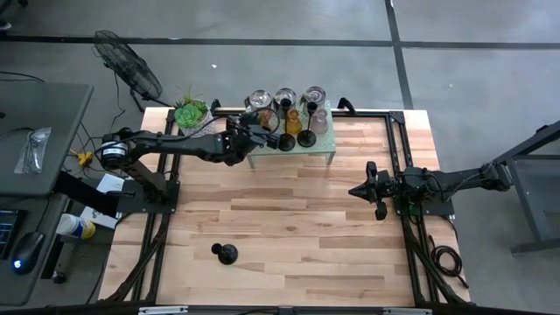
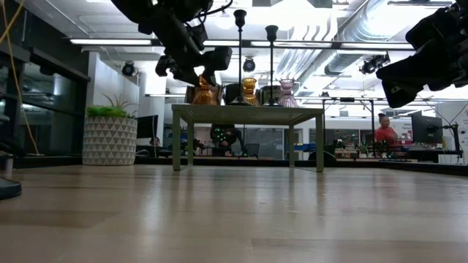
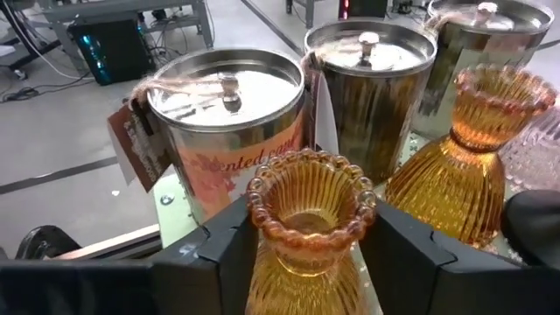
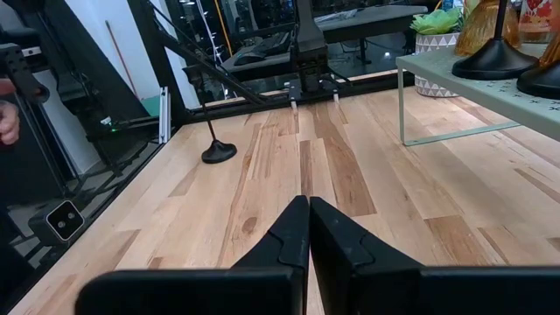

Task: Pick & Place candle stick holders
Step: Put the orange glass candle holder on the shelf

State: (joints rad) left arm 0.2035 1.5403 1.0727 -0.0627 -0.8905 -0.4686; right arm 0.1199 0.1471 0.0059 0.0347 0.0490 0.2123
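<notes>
A small pale green stand (image 1: 297, 154) at the table's far middle carries the candle stick holders: three silver cups (image 3: 227, 114), amber glass holders, a pink glass one (image 1: 320, 121) and two black stemmed ones (image 1: 306, 136). My left gripper (image 3: 311, 262) is at the stand's left end, shut on one amber glass holder (image 3: 311, 210); the second amber one (image 3: 472, 166) stands beside it. A third black stemmed holder (image 1: 225, 254) stands upright on its round base on the table near the front. My right gripper (image 1: 357, 190) is shut and empty above the table's right side. My left gripper pinches the amber glass holder's ribbed neck (image 3: 306, 262), just below its beaded rim, between its two fingers (image 3: 223, 258). The fingers come level from the table's left side. The holder is upright, and in the low view its base (image 2: 205, 98) is at the stand's top.
A white pot with a green plant (image 1: 190, 114) stands at the far left, close to my left arm. The black frame rails (image 1: 398, 149) run along both table sides. The table's middle and front are bare wood but for the one black stemmed holder. A person in red (image 2: 382, 131) is in the room behind.
</notes>
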